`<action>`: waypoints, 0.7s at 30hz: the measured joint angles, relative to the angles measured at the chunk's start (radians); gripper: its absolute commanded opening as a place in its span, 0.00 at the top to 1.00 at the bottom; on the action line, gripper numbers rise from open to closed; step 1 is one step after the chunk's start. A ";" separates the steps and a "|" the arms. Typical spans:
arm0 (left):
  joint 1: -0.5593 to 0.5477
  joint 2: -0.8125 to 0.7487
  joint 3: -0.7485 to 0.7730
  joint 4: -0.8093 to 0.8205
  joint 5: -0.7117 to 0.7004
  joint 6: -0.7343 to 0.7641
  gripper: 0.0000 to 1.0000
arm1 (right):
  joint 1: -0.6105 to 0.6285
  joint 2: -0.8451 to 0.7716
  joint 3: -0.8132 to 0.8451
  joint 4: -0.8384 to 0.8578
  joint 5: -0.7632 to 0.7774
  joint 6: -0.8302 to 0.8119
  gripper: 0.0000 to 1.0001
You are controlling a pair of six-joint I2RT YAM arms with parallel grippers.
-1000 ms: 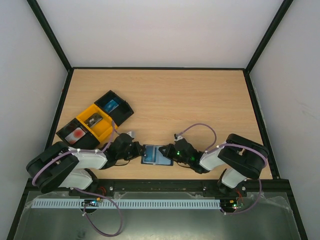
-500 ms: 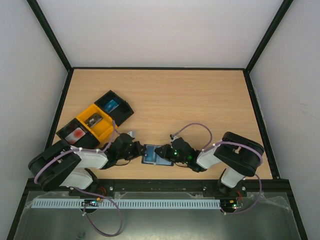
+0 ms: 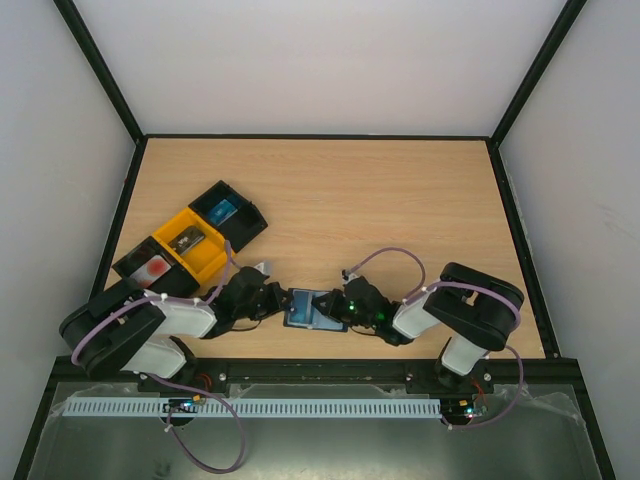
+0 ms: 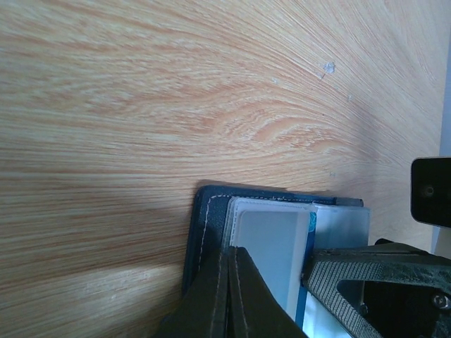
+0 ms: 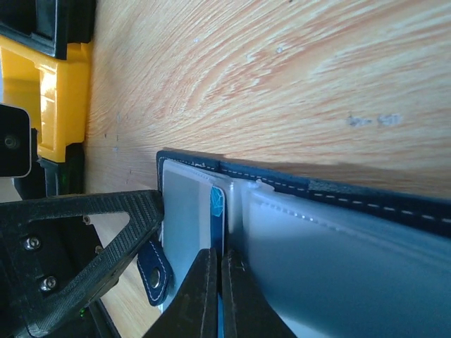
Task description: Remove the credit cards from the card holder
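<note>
Pale wood with a wavy grain makes the counter [image 3: 380, 190], and white walls with black frame bars close it in. At the left you see a row of open tray boxes [image 3: 190, 245], the middle one yellow, the two outer ones black, all of hard plastic.

You find the card holder [image 3: 312, 310] lying open and flat near the front edge of the counter, between the two arms. It is dark navy with a line of light stitching along its border. Its pockets are of clear, slightly milky plastic with rounded corners. A small closure tab [image 5: 153, 274] with a metal stud hangs from one side.

Your left pincer [image 4: 231, 282] is closed, its two fingers pressed together. The tips sit on the stitched border of the holder. I cannot tell whether something is pinched there.

Your right pincer [image 5: 220, 274] is closed too, and it comes to the holder from the opposite side. A blue credit card [image 5: 218, 211], thin and glossy, stands out of a pocket. Its edge runs straight between these fingers, so they grip it. The two pincers are just beside each other over the holder.
</note>
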 measured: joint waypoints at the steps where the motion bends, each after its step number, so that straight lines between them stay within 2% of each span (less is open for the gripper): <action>1: 0.000 0.002 0.000 0.004 0.000 0.000 0.97 | 0.000 -0.001 -0.003 0.003 0.002 0.000 0.98; 12: 0.000 0.002 0.000 0.005 0.000 0.000 0.97 | 0.001 -0.031 -0.049 0.037 0.015 -0.005 0.98; 21: 0.000 0.000 0.000 0.002 -0.001 -0.001 0.97 | 0.000 -0.082 -0.061 -0.002 0.035 -0.032 0.98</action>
